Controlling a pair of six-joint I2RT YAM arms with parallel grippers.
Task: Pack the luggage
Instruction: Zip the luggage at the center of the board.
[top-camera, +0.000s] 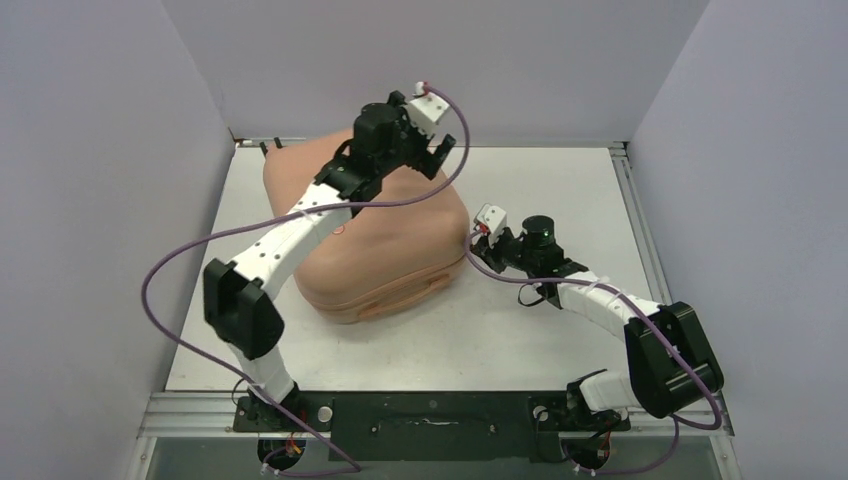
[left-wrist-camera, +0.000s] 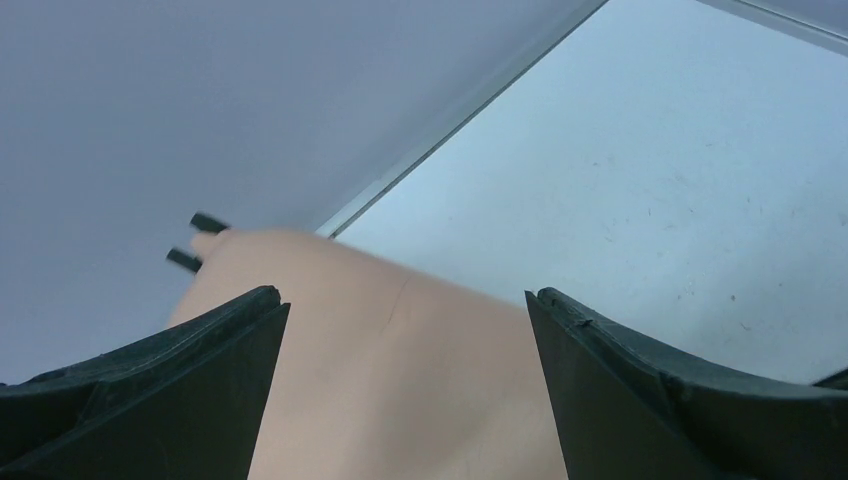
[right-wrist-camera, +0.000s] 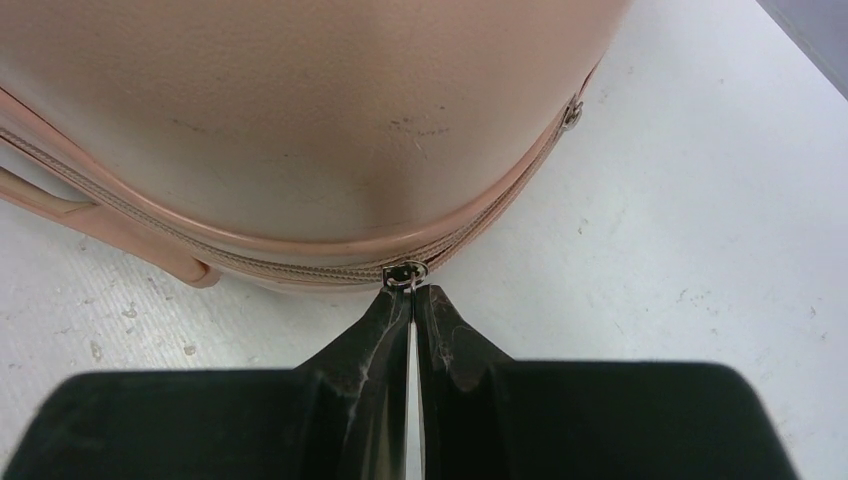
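Note:
The luggage (top-camera: 395, 255) is a salmon-pink hard-shell suitcase lying closed and flat on the white table (top-camera: 560, 190). My left gripper (top-camera: 441, 157) hovers open above its far edge. In the left wrist view the pink shell (left-wrist-camera: 400, 390) fills the gap between the wide-apart fingers of the left gripper (left-wrist-camera: 403, 297). My right gripper (top-camera: 478, 240) is at the suitcase's right corner. In the right wrist view the right gripper (right-wrist-camera: 413, 292) is shut on the small metal zipper pull (right-wrist-camera: 405, 272) on the zip seam of the luggage (right-wrist-camera: 300, 120).
A second metal slider (right-wrist-camera: 573, 113) sits further along the zip. A pink handle strap (right-wrist-camera: 110, 228) juts from the seam at the left. Two black wheel parts (left-wrist-camera: 197, 240) show at the far end of the shell. Grey walls enclose the table on three sides.

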